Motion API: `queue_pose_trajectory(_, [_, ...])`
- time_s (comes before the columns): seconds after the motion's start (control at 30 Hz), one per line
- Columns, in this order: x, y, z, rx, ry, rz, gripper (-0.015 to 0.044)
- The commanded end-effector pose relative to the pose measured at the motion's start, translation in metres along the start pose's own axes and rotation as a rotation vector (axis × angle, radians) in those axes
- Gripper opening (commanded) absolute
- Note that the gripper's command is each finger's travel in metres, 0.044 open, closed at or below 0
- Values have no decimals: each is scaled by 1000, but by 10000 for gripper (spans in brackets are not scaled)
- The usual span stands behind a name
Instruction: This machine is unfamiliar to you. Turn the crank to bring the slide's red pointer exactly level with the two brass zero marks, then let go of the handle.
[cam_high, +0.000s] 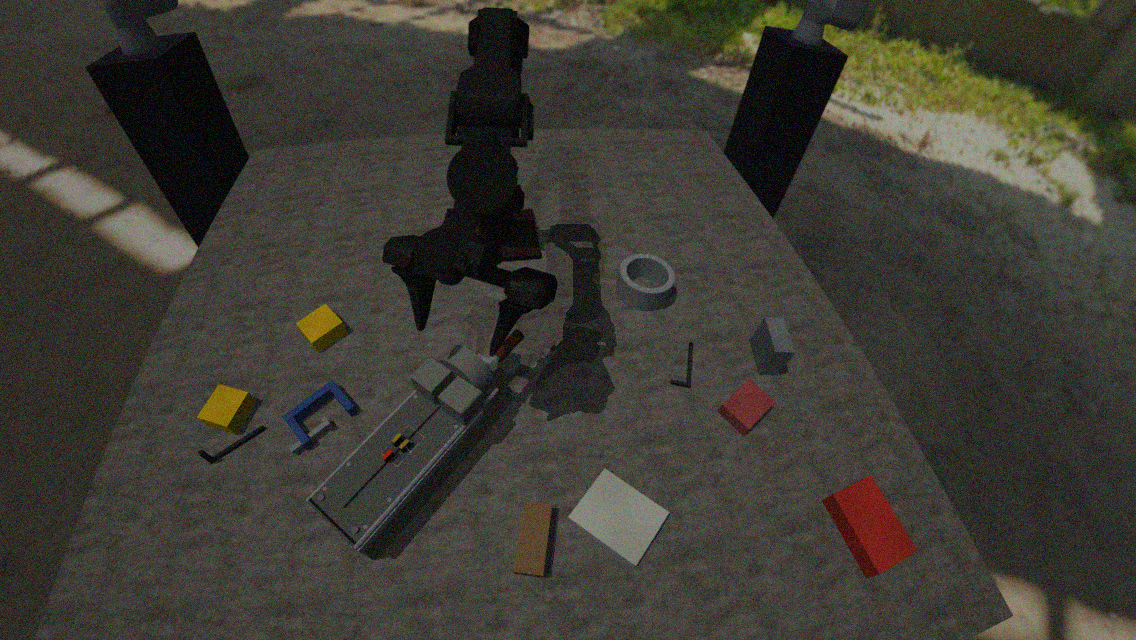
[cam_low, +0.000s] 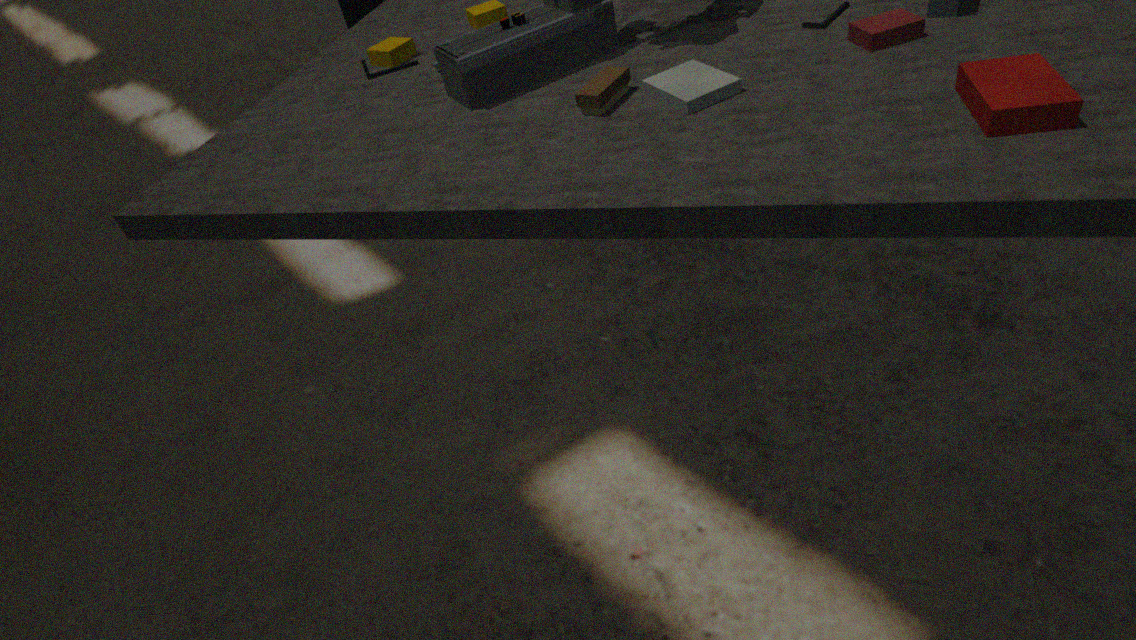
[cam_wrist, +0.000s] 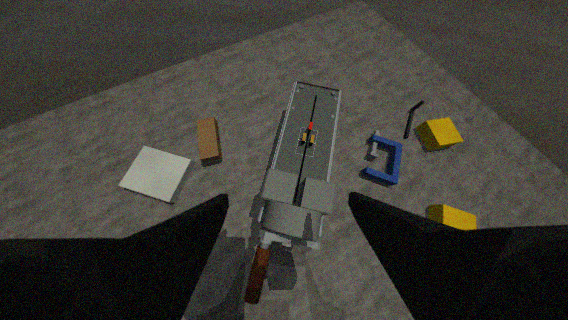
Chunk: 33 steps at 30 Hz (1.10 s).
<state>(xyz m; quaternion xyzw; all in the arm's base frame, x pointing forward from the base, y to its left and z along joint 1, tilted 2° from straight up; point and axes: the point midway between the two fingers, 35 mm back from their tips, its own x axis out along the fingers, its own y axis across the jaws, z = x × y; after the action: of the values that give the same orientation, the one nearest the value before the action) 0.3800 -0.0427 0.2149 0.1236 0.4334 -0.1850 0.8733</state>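
Observation:
The grey machine (cam_high: 357, 496) (cam_low: 532, 67) (cam_wrist: 323, 115) lies diagonally on the table. Its red pointer (cam_high: 387, 454) (cam_low: 504, 23) (cam_wrist: 310, 126) sits off the two brass zero marks (cam_high: 404, 445) (cam_wrist: 304, 138), a little toward the end away from the crank. The crank's reddish-brown handle (cam_high: 509, 344) (cam_wrist: 257, 275) sticks out past the block end. My gripper (cam_high: 457, 340) (cam_wrist: 289, 198) is wide open and empty, above the crank end. In the top view one fingertip appears close beside the handle; whether they touch is unclear. The exterior view does not show the gripper.
A blue bracket (cam_high: 295, 417) (cam_wrist: 399, 160), two yellow blocks (cam_high: 321, 325) (cam_high: 225, 407) and a dark hex key (cam_high: 234, 445) lie on one side. A brown block (cam_high: 534, 539) (cam_wrist: 208, 140) and white slab (cam_high: 618, 516) (cam_wrist: 156, 174) lie on the other. A grey ring (cam_high: 645, 300) stands farther right.

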Motion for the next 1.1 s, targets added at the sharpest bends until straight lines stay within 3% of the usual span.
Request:
queue_pose_trajectory(0.0, [-10, 9, -15, 55, -27, -60, 440])
queue_pose_trajectory(0.5, [-35, 32, -43, 178, -156, -160, 440])
queue_pose_trajectory(1.07, [8, 33, -77, 187, -168, -164, 440])
